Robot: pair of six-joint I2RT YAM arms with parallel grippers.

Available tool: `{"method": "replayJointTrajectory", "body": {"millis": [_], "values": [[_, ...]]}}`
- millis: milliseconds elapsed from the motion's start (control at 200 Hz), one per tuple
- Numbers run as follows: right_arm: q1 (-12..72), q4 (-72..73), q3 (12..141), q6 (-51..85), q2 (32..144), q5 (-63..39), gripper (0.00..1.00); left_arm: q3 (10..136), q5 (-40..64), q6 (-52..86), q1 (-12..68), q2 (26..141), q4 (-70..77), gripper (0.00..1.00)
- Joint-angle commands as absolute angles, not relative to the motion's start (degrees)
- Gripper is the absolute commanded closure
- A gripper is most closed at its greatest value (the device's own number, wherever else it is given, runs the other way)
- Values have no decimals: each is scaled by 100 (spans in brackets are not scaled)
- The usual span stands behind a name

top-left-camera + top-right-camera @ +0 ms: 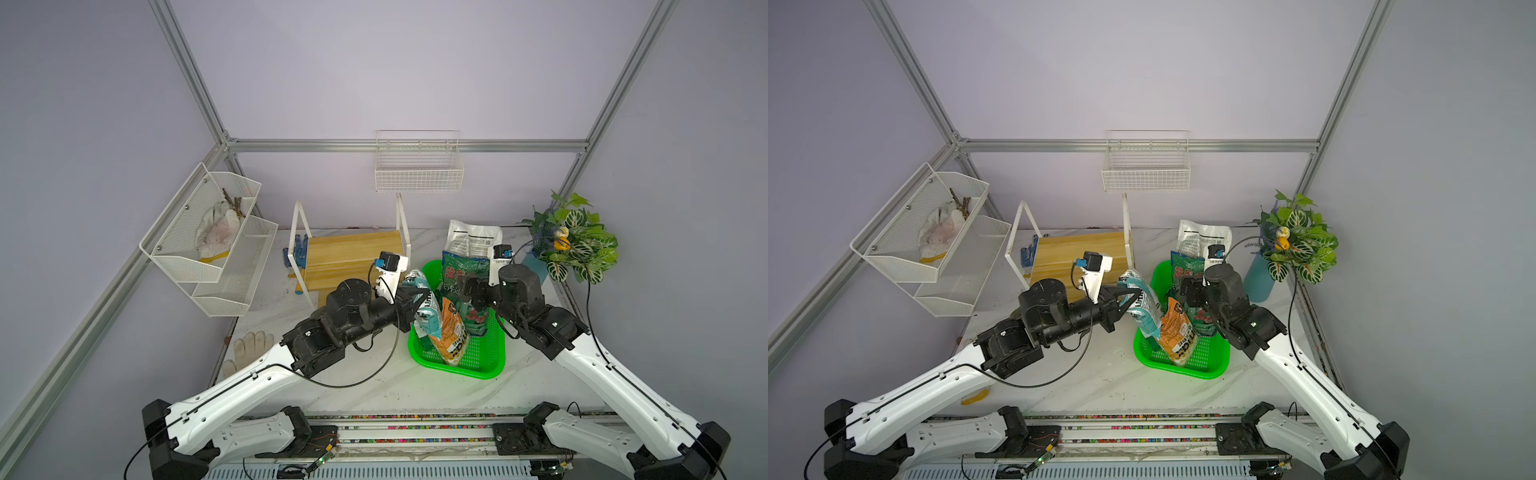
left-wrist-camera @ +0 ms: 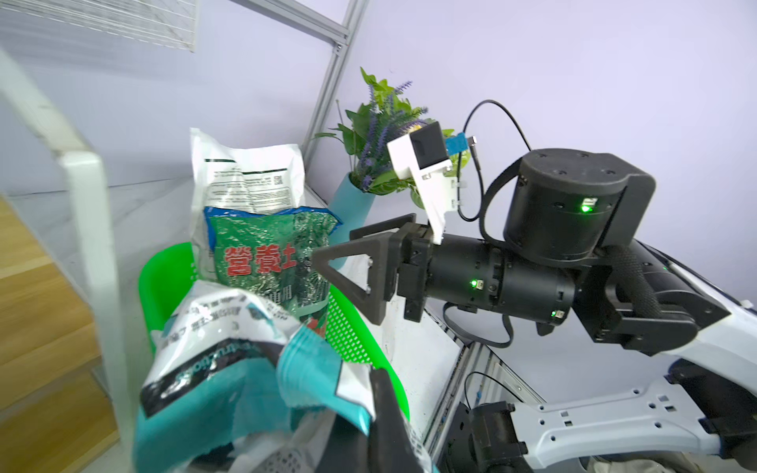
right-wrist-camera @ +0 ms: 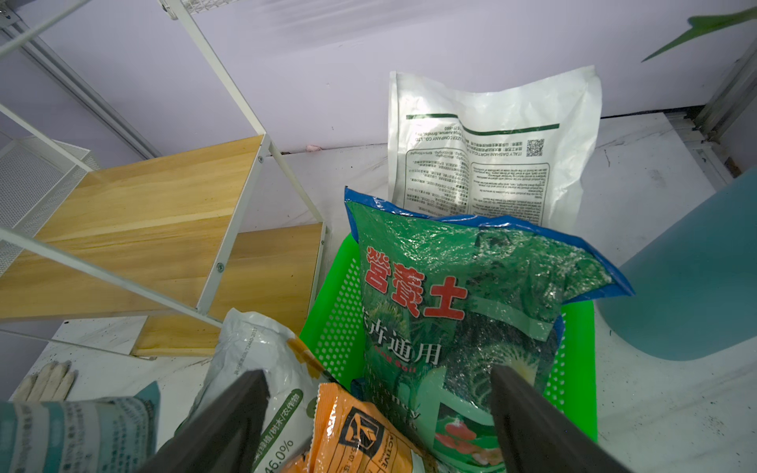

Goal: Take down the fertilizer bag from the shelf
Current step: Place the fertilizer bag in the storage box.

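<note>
The fertilizer bag [image 1: 428,309] [image 2: 229,360] is teal and white. It hangs tilted over the left rim of a green basket [image 1: 478,361] [image 2: 346,327], with my left gripper [image 1: 415,301] [image 2: 370,385] shut on its upper edge. The shelf [image 1: 353,249] [image 3: 155,196], light wooden boards in a white frame, stands just left of the basket with bare boards. My right gripper [image 1: 467,289] [image 3: 377,389] stands open above the basket, over a green soil bag [image 3: 450,295] and an orange bag [image 3: 360,434]. Nothing is between its fingers.
A white bag [image 1: 473,239] leans in the back of the basket. A plant in a teal vase [image 1: 573,241] stands at the back right. White mesh bins [image 1: 208,241] hang on the left wall, a wire basket [image 1: 417,166] on the back wall. A glove [image 1: 249,345] lies front left.
</note>
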State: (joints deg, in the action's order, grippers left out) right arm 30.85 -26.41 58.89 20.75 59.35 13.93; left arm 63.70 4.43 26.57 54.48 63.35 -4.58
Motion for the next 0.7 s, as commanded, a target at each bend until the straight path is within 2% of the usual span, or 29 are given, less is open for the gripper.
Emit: {"method": "replayJointTrajectory", "body": {"millis": [0,375,690], "values": [[3063,-2638,5767,2136,5787,1535,10,7517,1096,2394,5609,6578,418,100],[3062,-2799,5682,2417,5474,2717,6,7676,2079,2682,5703,7767,1061,100],[3058,-2681,5443,2391,5029,3046,5,7941,2729,3009,5702,8938,1149,100]]}}
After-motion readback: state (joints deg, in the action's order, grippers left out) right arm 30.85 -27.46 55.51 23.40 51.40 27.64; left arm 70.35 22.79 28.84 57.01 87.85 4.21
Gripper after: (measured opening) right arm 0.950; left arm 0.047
